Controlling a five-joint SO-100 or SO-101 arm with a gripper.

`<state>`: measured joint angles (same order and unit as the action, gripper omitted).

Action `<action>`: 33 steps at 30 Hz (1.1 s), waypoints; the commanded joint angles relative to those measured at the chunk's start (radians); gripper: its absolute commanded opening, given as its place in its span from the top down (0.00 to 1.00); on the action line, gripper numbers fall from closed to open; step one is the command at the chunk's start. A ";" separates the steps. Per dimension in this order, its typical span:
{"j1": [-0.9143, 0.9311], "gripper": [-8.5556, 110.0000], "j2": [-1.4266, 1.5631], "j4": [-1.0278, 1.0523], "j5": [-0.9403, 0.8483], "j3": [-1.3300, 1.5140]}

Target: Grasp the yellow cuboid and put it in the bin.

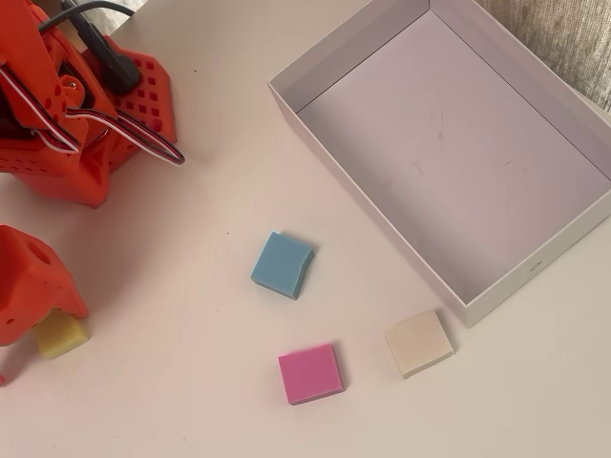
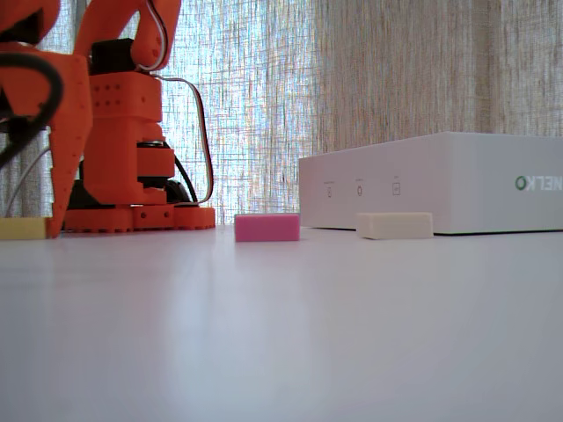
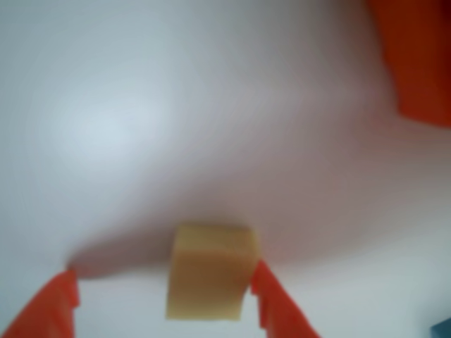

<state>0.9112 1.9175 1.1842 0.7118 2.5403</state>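
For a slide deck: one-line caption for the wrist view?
Gripper open around the yellow cuboid, one finger touching, on the white table.

Blue block [image 1: 283,264] near the middle of the white desk [image 1: 172,382], pink block [image 1: 310,373] nearer the bottom edge, beige block [image 1: 418,343] beside it at right, sheer curtain [image 2: 352,79] behind

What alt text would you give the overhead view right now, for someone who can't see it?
The orange claw sits at the left edge over the yellow cuboid, partly covering it. Blue block, pink block and cream block lie loose on the white table. The empty bin fills the upper right.
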 commanded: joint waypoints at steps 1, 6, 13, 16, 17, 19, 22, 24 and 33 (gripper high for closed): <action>0.035 0.72 -0.038 -0.025 0.005 0.038; 0.029 0.86 -0.041 -0.048 -0.002 0.041; -0.008 0.96 -0.029 -0.058 -0.029 0.044; -0.018 0.98 -0.017 -0.072 -0.038 0.037; -0.025 0.99 -0.011 -0.077 -0.044 0.037; -0.032 1.00 -0.002 -0.031 -0.038 0.006; -0.040 1.00 0.008 0.012 -0.029 -0.017; -0.028 1.00 0.020 -0.008 -0.026 -0.018; -0.028 1.00 0.135 -0.035 -0.057 -0.117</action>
<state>0.8943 2.0034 1.1536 0.6796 2.4774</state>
